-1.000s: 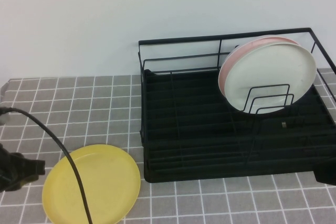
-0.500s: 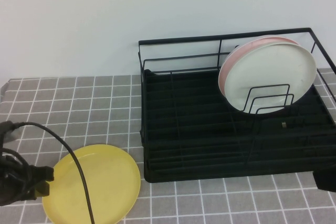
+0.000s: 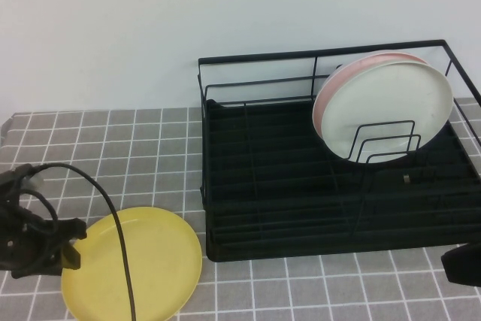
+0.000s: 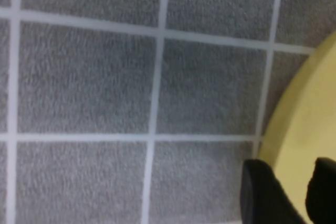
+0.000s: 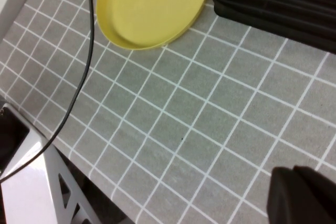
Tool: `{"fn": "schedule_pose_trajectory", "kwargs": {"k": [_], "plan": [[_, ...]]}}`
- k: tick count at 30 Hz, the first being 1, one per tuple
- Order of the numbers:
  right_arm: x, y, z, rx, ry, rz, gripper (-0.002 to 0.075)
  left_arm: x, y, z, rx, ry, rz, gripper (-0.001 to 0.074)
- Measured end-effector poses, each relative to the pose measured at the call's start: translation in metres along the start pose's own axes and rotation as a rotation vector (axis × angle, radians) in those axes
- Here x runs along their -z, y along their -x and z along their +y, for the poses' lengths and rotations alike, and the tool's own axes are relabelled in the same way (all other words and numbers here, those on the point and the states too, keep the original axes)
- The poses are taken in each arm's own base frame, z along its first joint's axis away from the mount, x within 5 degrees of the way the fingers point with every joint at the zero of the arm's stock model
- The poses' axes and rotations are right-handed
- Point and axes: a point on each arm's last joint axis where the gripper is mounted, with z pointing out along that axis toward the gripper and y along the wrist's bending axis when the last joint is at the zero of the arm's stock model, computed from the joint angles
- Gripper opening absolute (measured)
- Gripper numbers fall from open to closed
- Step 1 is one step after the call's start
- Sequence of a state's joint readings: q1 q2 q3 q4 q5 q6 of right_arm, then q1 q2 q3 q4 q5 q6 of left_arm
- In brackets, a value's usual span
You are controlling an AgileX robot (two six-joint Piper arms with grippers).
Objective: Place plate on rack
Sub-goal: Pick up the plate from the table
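Note:
The pale-yellow plate [image 3: 131, 264] lies flat on the grey tiled mat at the front left, left of the black wire rack [image 3: 331, 186]. My left gripper [image 3: 71, 242] is at the plate's left rim. In the left wrist view its two dark fingertips [image 4: 265, 198] stand apart with the plate [image 4: 310, 129] showing between them, gripper [image 4: 307, 195] open. My right gripper [image 3: 462, 264] is high above the front right corner, empty, fingers together [image 5: 304, 198]. The right wrist view shows the plate [image 5: 152, 6] and the rack's corner [image 5: 283, 3].
A white plate [image 3: 387, 107] and a pink plate [image 3: 338, 80] behind it stand upright in the rack's right end. My left arm's black cable [image 3: 113, 238] loops across the yellow plate. The table's front edge [image 5: 31, 145] shows in the right wrist view.
My left gripper has moved right, from clear of the plate to its left rim. The plate has not moved. My right gripper shifted slightly at the front right corner.

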State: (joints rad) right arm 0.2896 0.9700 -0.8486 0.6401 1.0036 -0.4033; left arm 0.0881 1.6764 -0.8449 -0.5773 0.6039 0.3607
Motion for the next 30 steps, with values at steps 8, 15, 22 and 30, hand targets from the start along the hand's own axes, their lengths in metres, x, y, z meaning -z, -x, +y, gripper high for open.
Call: {"fn": "schedule_pose_trajectory", "kwargs": {"k": [8,15,22,30], "plan": [[0.0000,-0.0001,0.0009,-0.006,0.010,0.001,-0.0001,-0.0097,0.0033,0.0032,-0.004,0.008,0.027,0.0191],[0.0000,0.0004,0.0007,-0.006,0.008,-0.005,-0.0001,-0.0101,0.0012,0.0078,-0.081,0.054,0.054,0.0076],[0.0000,0.0005,0.0008,-0.007,0.009,-0.005,-0.0001,-0.0098,0.0003,0.0101,-0.134,0.078,0.068,0.0011],[0.0000,0.0005,0.0010,-0.008,0.010,-0.006,-0.0001,-0.0071,0.0016,0.0062,-0.142,0.047,0.047,0.0005]]}}
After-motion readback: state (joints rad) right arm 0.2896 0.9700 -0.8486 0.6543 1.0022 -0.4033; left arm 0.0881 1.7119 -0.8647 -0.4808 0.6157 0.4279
